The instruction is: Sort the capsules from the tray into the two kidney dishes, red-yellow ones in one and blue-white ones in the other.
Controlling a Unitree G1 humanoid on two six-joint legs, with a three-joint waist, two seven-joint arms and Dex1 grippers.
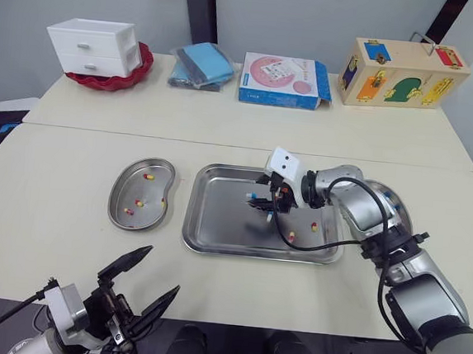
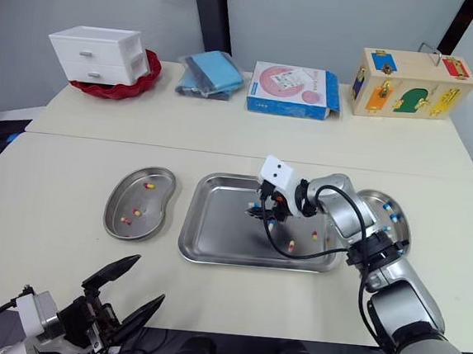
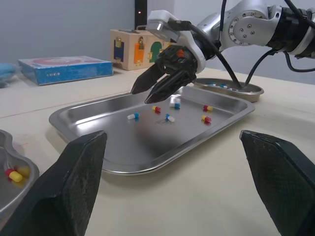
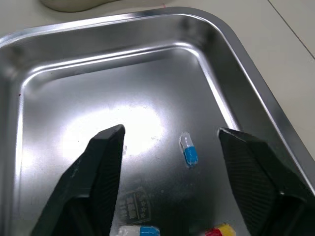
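Loose on the floor of the steel tray [image 1: 216, 217], a scatter of unsorted capsules: blue-white capsules [image 3: 133, 116] around the tray's middle, red-yellow capsules [image 3: 205, 118] more toward its right end. Poised over the tray's middle, the right gripper [image 3: 141, 96], black fingers spread wide and gripping nothing, a single blue-white capsule [image 4: 188, 149] lying flat on the tray floor in the gap between them, touched by neither finger. Reaching in across the tray's right rim, the silver right arm [image 1: 366, 209] with its looping black cable [image 1: 313, 248]. Just left of the tray and clear of its rim, the left kidney dish [image 1: 122, 190], already carrying a red-yellow trio [image 1: 139, 203]. Just right of the tray, half hidden under that reaching arm, the right kidney dish [image 2: 400, 206], a blue-white pair [image 2: 385, 206] showing inside. On the near side of the tray and off toward its left, close to the table's front edge, the left gripper [image 1: 163, 268], fingers splayed wide, empty, well apart from tray and dishes alike. Under it all, a pale table [image 1: 51, 210]. Beyond the tray's far rim, well apart, a row of bystanders along the back of the table: a white drawer unit [image 1: 94, 47] standing in a red bowl [image 1: 116, 81] far off to the left, a blue cloth bundle [image 1: 201, 64] next along, a blue-and-pink box [image 1: 285, 80] straight behind the tray, a wooden lock box [image 1: 403, 73] off to the right.
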